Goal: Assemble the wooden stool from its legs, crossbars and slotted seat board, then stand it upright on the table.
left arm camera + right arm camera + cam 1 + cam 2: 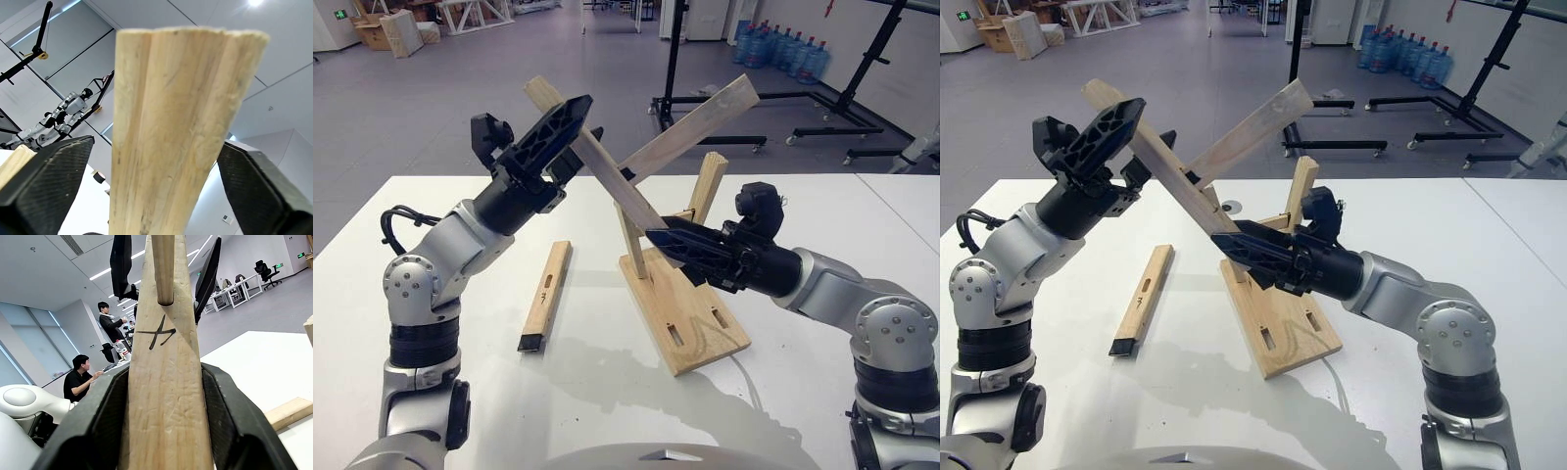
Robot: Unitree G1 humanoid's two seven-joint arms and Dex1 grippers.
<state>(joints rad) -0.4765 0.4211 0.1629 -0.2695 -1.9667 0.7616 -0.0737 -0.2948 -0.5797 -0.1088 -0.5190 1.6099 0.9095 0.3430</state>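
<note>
A long wooden leg (617, 186) slants above the table, and only my right gripper grips it. My left gripper (582, 119) is open around its raised upper end (171, 122). My right gripper (668, 253) is shut on its lower end (166, 396), which carries a pen mark and a crossbar dowel (164, 269). A second leg (705, 113) crosses the first and rises to the right. The slotted seat board (700, 333) lies flat below, with an upright piece (708, 181) standing at its far end. One loose leg (546, 294) lies on the table left of the board.
The white table (495, 399) has free room at its front and left. Black wheeled racks (822, 108) and water bottles (783, 44) stand on the floor beyond the table's far edge.
</note>
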